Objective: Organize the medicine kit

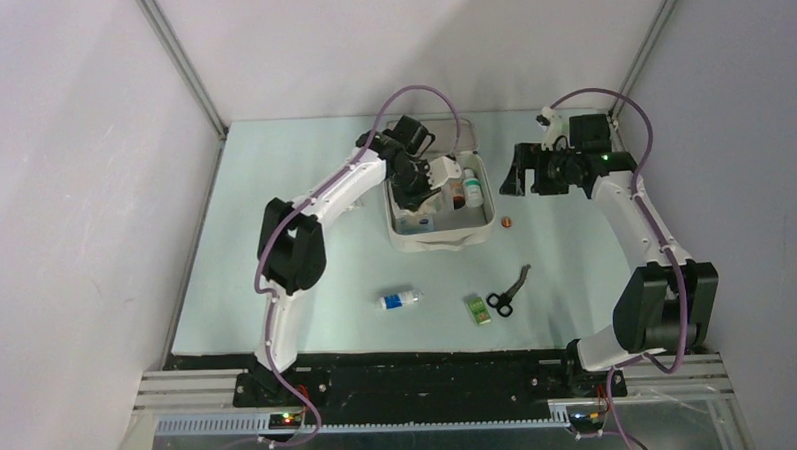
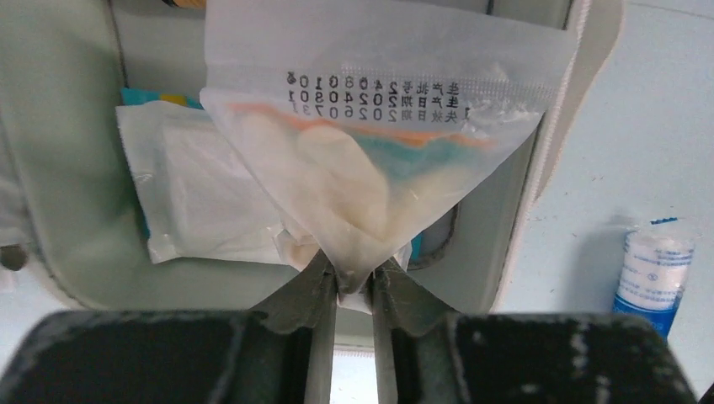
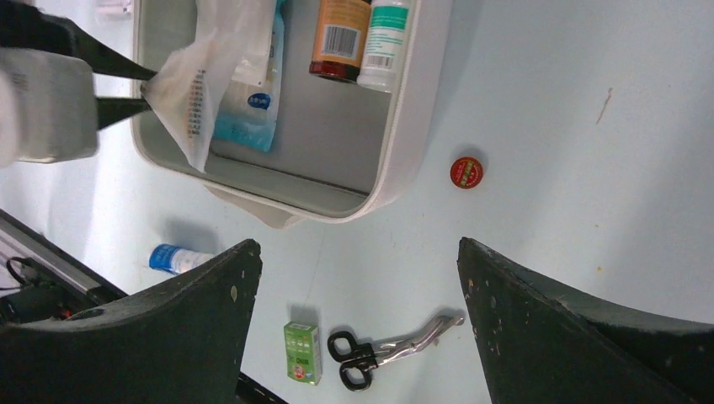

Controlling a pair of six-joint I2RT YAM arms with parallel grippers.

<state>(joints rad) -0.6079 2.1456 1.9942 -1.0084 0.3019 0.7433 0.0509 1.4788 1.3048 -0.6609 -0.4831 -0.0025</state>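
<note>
- left gripper (image 2: 354, 282): jaws narrow, pinching one corner of a clear packet (image 2: 370, 160); rest of the packet fans out beyond the tips.
- Packet print: black rows of Chinese chars + digits, seen reversed through the film. Two rows look like 20240801 and 20260731; top row not certain. Contents: white pads w/ orange and teal bits.
- Packet hangs over the left part of the medicine kit (image 1: 445, 240). Can't tell if it touches the lining.
- Kit: white rounded case, lid open, sitting mid-tabletop toward the far side, grey inside.
- In kit under the packet: flat white pack (image 3: 248, 101) w/ blue edges and a blue logo; wording too small to read.
- In kit along the right wall, side by side and touching: brown bottle (image 3: 341, 38) w/ orange label + barcode, and white bottle (image 3: 383, 42) w/ green band and fine print, unreadable.
- right gripper (image 3: 358, 244): jaws wide apart, nothing between them, up over the tabletop (image 1: 275, 239) to the right of the kit.
- Just beside the kit's right wall on the tabletop: small red round tin (image 3: 466, 172), gold lettering, illegible.
- Nearer the arm bases, well apart from the kit: scissors (image 3: 387, 349) w/ black handles; just left of them a small green box (image 3: 303, 352), white text too small to read.
- Further left: white roll (image 2: 652, 269) w/ blue end and blue print, illegible.
</note>
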